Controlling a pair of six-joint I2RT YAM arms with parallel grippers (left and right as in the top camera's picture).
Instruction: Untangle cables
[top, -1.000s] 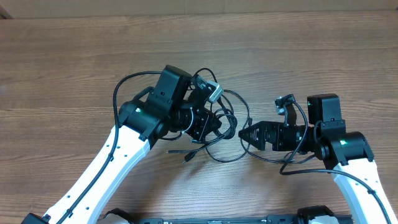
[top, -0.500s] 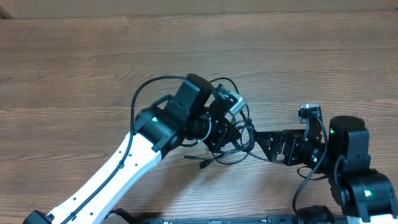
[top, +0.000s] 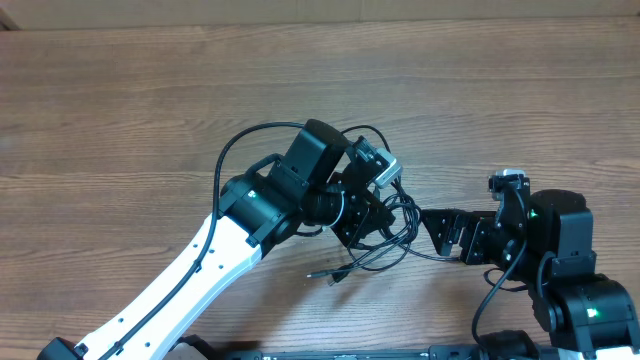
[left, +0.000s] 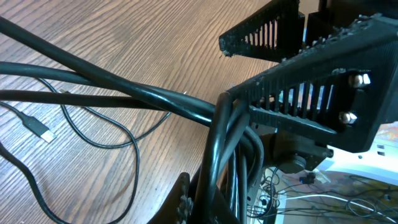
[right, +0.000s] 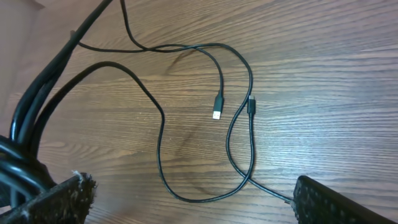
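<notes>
Left gripper (left: 210, 149): jaws pressed together on a bunch of cables (left: 155, 99), several strands squeezed side by side between the black ribbed fingers (left: 311, 87), which carry slotted faces and two bright screw heads. Right gripper (right: 193, 199): jaws spread wide and holding nothing, with rough-edged black pads (right: 56, 199) at the two lower corners of the wrist view. Seen from overhead it sits at 3 o'clock of the left gripper, near it but apart. The cables are thin, round, smooth black cords with a slight sheen. From the pinch they fall in slack loops onto the table (top: 120, 120) and cross one another at about 5 o'clock of the left gripper. A silver-tipped flat plug (right: 217, 112) and a smaller dark plug (right: 251, 104) lie just beside each other inside one loop. Another silver-tipped plug (left: 37, 127) rests flat on the board, at 9 o'clock in the left wrist view. The tangle lies right of the table's centre, toward the near edge. The surface is brown wood-grain laminate, matte, with long streaks running side to side. A pale band runs along the far edge at 12 o'clock.
</notes>
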